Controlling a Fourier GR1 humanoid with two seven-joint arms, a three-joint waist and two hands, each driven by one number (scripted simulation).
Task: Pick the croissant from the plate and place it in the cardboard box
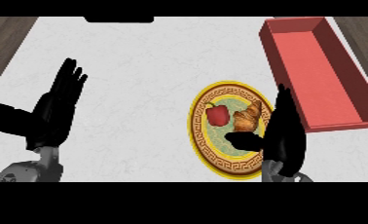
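The golden-brown croissant [248, 117] lies lengthwise just left of the open, empty right hand [285, 130]; the left hand [57, 106] rests open, well apart.

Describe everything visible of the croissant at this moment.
The croissant is golden-brown, curved and ridged, like baked pastry. It lies flat on the right part of the gold-rimmed plate, right beside a red pepper. The right hand is open just beside it, thumb below it; contact cannot be told. It is not lifted.
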